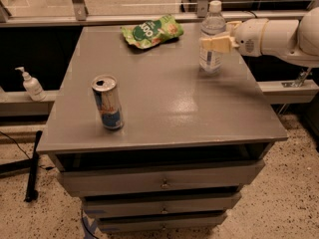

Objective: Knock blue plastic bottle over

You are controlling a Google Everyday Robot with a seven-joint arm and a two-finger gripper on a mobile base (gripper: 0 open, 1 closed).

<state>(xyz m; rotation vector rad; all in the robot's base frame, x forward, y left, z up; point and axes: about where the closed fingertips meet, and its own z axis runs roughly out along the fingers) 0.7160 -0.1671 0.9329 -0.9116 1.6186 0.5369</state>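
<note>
So, my jaws are up at the far right part of the tabletop (164, 98), level with the upper half of the blue plastic bottle (211, 59). From this angle the tan tip crosses the bottle just under its shoulder. Honestly I can't tell if the jaws are spread or closed, or if they're truly pressing on the plastic or just overlapping it in view. My white arm (279, 34) comes in from the right edge, roughly level, above the tabletop's right side.

The bottle is standing upright, white cap on top and label around the middle, near the back right corner of the tabletop. It's not tipped at all.

Just to its left, along the back edge, a green snack bag (152, 32) lies flat. Well apart from both, toward the front left, a silver-and-blue drink can (107, 102) stands upright with its top opened.

The tabletop is grey and sits on a cabinet with drawers (162, 183) stacked under it. Off to the left, on a low ledge, there's a small white pump dispenser (31, 83). Below that, a black pole (32, 168) leans down to the speckled floor (289, 203).
</note>
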